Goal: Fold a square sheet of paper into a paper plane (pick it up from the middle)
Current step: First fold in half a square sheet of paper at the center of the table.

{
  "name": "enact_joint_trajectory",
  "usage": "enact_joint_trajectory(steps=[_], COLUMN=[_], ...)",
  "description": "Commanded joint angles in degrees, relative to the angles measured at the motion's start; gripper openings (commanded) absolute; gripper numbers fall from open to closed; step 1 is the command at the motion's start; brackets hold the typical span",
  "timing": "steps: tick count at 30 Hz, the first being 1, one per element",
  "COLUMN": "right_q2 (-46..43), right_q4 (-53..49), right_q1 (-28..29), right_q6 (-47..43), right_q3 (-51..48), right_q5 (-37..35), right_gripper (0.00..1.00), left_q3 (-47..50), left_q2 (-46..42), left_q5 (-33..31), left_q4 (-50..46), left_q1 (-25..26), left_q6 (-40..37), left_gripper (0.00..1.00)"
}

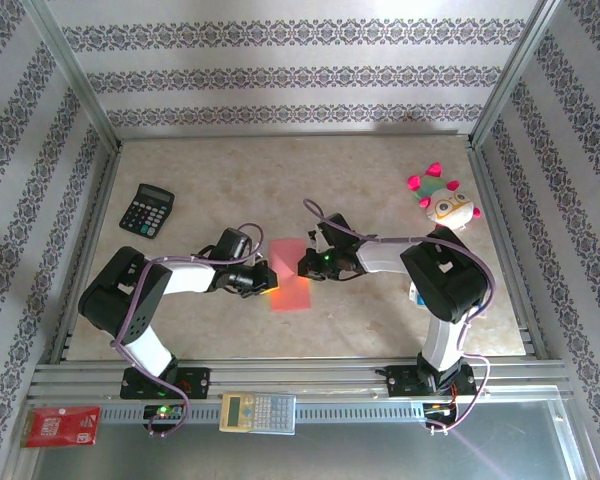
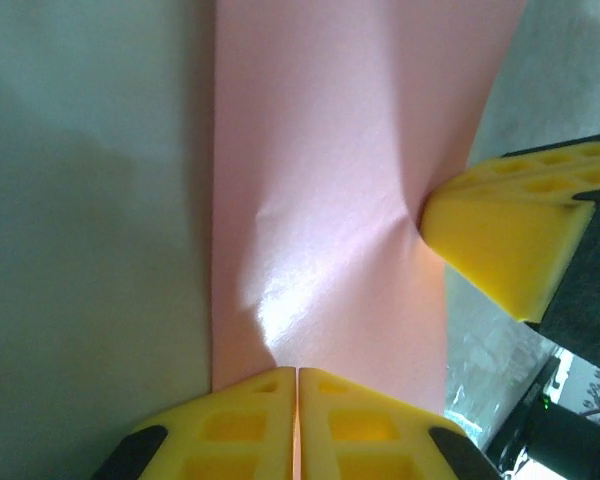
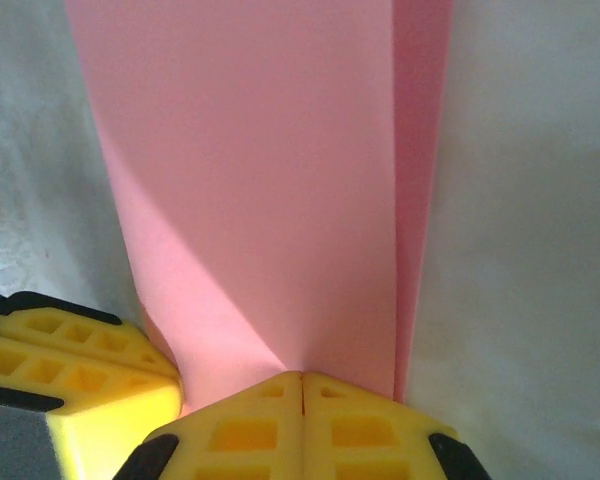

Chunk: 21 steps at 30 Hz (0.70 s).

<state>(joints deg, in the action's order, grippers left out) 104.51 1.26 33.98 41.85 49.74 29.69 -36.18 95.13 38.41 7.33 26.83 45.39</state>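
1. Two pincers are clenched. The left gripper has its yellow fingers pressed together on the left edge of the square sheet of paper. The right gripper is pinched shut on the sheet's right edge.
2. From above, the sheet sits mid-table between the two arms. Whether it rests on the surface or hangs just above it cannot be told.
3. It reads as a narrow rectangle, long side running near to far, rather than a square. In the right wrist view, a second pink layer shows along one long side beyond the right gripper. By my judgement the first centre fold is already made.
4. In the left wrist view, a soft wrinkle crosses the paper between the left gripper and the other arm's fingertip, so the crease looks not yet pressed flat.
5. No corner folds, pointed nose or wings are visible, so most of the folding still appears to lie ahead.
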Motion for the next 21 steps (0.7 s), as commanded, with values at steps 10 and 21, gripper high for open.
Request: enact_joint_trajectory(steps=[10,21], right_q2=[-6.95,4.62], right_q4=[3.05,5.82], right_q1=[0.99,4.27], right_q6=[2.76,5.96], right_q3=[1.12,10.0], right_q5=[2.35,4.49], right_gripper=[0.11,0.08], left_q3=[3.65,4.32], left_q2=[1.73,4.13], left_q5=[2.73,3.67], left_q4=[-0.54,-0.3], left_q1=[-0.05,-1.25], left_q6=[-6.18,-8.47], left_gripper=[0.0,0.0])
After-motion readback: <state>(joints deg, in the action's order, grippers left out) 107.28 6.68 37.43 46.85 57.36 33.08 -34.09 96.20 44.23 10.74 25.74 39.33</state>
